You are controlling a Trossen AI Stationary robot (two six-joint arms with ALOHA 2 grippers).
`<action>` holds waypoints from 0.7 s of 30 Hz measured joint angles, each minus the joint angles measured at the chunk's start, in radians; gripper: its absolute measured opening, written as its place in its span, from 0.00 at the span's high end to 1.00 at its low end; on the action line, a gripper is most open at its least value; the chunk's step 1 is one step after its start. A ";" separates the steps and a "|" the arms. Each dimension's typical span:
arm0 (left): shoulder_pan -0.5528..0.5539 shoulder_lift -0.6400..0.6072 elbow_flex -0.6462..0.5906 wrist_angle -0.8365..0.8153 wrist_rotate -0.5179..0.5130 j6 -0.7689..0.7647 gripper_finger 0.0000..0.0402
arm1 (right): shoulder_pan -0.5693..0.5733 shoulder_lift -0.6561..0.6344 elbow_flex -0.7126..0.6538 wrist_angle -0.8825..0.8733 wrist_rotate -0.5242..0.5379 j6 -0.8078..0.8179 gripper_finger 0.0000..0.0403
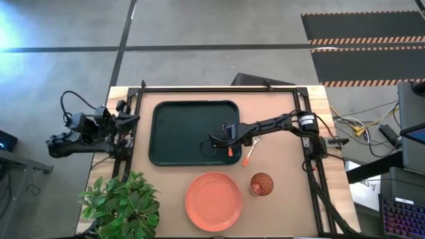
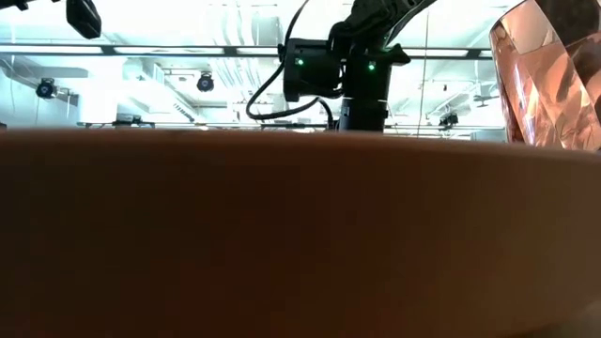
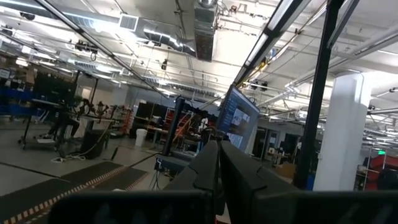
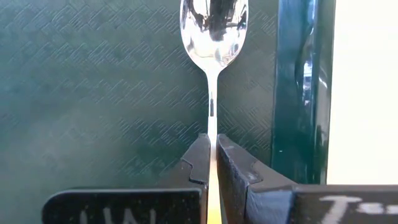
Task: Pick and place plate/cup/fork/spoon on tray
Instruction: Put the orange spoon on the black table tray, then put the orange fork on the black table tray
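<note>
While the right gripper (image 4: 212, 163) has its jaws clenched on the spoon (image 4: 213, 37), I see the bowl pointing straight ahead of them over the tray (image 4: 93, 93), the long axis running parallel to the tray's near rim just beside it. The spoon seems slightly above the tray floor, though I can't be sure. The left gripper (image 3: 217, 180) waits clenched and empty off the tabletop's left edge. The fork (image 1: 250, 154), plate (image 1: 213, 201) and cup (image 1: 261, 184) remain outside the tray.

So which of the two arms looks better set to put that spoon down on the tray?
The right one. Its gripper is already shut on the spoon, holding it over the tray near the rim. The left gripper is parked off the table's left edge, pointing into the room.
</note>
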 joint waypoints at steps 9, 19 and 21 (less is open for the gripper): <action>0.000 0.000 0.000 0.000 0.004 0.000 1.00 | 0.000 0.000 0.000 0.004 -0.010 -0.028 0.94; 0.000 0.000 0.000 0.000 0.024 -0.001 1.00 | 0.000 0.000 0.000 0.007 -0.009 -0.036 0.88; 0.000 0.000 0.000 0.000 0.024 -0.001 1.00 | 0.000 0.000 0.000 0.007 -0.009 -0.052 0.87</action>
